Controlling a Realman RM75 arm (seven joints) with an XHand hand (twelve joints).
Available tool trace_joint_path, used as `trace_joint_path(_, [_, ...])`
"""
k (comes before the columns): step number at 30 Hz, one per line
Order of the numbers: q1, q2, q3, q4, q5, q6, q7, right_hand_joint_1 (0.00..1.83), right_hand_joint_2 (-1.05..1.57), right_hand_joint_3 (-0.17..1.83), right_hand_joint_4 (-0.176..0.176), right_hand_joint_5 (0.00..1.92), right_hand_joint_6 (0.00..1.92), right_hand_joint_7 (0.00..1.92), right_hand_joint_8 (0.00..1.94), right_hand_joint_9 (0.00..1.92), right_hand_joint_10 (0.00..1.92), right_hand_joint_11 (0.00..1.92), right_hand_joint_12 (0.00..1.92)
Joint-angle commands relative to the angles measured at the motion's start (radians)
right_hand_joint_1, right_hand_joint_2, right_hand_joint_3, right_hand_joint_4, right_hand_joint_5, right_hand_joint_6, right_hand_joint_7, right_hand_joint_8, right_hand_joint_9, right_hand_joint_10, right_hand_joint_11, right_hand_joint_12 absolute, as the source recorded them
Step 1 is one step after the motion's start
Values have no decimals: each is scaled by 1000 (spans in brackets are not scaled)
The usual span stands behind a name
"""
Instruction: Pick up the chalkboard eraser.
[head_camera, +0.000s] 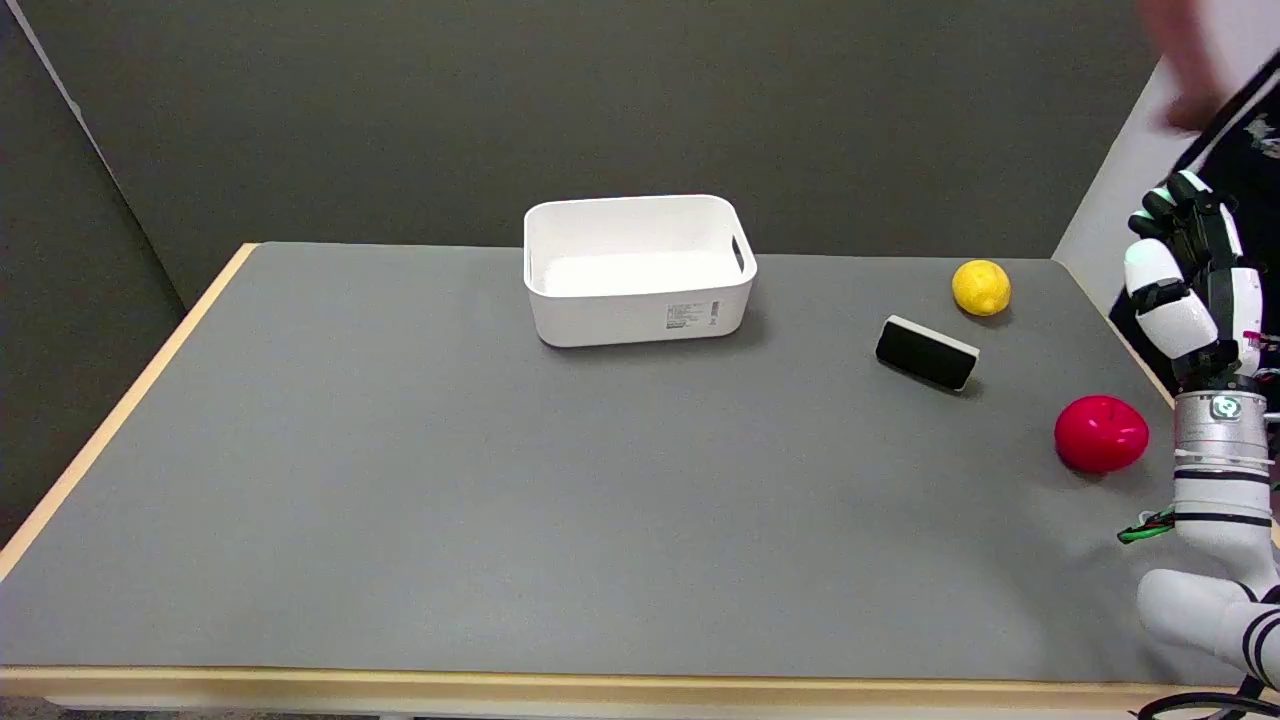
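The chalkboard eraser (927, 352) lies on the gray table (400, 480) to the left of the lemon (981, 287) and the red apple (1101, 433), its long side slanting, well left of the right hand (1180, 265), which holds nothing, fingers pointing up and slightly curled.

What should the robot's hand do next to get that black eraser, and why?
Probably swing left and down toward the chalkboard eraser. The right hand is raised at the table's right edge, holding nothing, well away from it. The eraser lies free to the left of the lemon and the red apple.
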Motion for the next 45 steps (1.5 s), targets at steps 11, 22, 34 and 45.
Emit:
trace_joint_path(11, [-9, 51, 110, 185, -310, -150, -356, 549, 710, 983, -58, 179, 422, 327, 478, 264, 847, -1, 1118])
trace_joint_path(22, [-23, -3, 231, 573, -134, -973, -1231, 562, 646, 954, -128, 212, 505, 329, 543, 242, 880, -1, 1071])
trace_joint_path(34, [9, -198, 129, 769, 582, -693, -2341, 586, 644, 855, -146, 298, 598, 447, 616, 303, 1051, 2, 1242])
trace_joint_path(45, [-12, -120, -54, 1051, 764, -342, -2520, 603, 626, 871, -141, 312, 631, 455, 630, 315, 1045, 13, 1267])
